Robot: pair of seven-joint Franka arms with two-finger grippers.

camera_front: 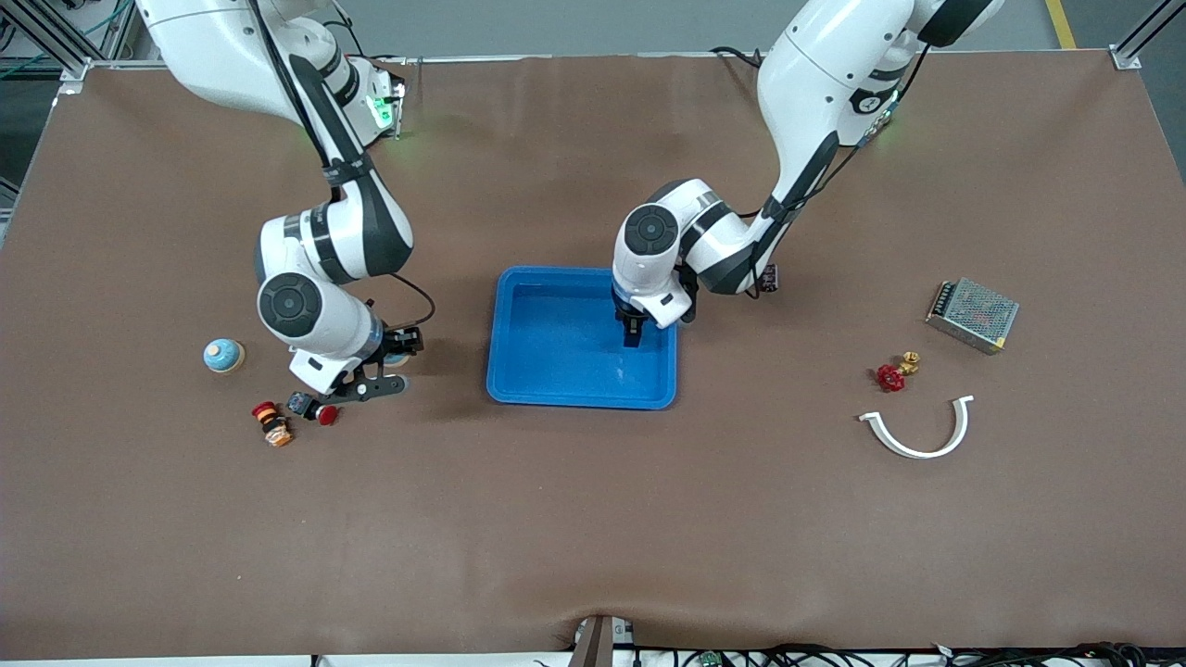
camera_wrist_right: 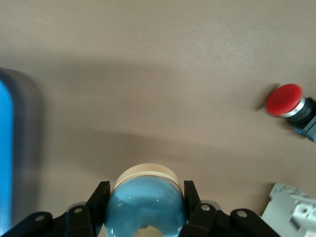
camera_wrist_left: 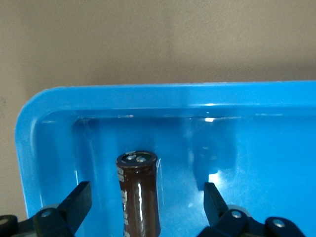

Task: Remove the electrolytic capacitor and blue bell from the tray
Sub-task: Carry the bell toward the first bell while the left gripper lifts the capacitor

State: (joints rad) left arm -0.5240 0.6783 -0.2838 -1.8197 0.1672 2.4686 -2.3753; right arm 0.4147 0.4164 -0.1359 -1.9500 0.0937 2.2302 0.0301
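Observation:
My left gripper [camera_front: 633, 335] is down inside the blue tray [camera_front: 528, 371], at the corner toward the left arm's base. In the left wrist view it [camera_wrist_left: 146, 197] is open. A brown capacitor [camera_wrist_left: 138, 190] stands between the fingers [camera_wrist_left: 79, 200], with a gap on each side. In the front view the capacitor is hidden under the hand. My right gripper [camera_front: 394, 361] is over the table beside the tray, toward the right arm's end. In the right wrist view it [camera_wrist_right: 146, 191] is shut on a blue dome bell [camera_wrist_right: 145, 205] with a cream base.
A second blue bell [camera_front: 223, 355] sits on the table toward the right arm's end. A red push button and a small striped object lie near the right gripper. A metal power supply [camera_front: 973, 315], a red valve [camera_front: 891, 376] and a white curved piece [camera_front: 917, 435] lie toward the left arm's end.

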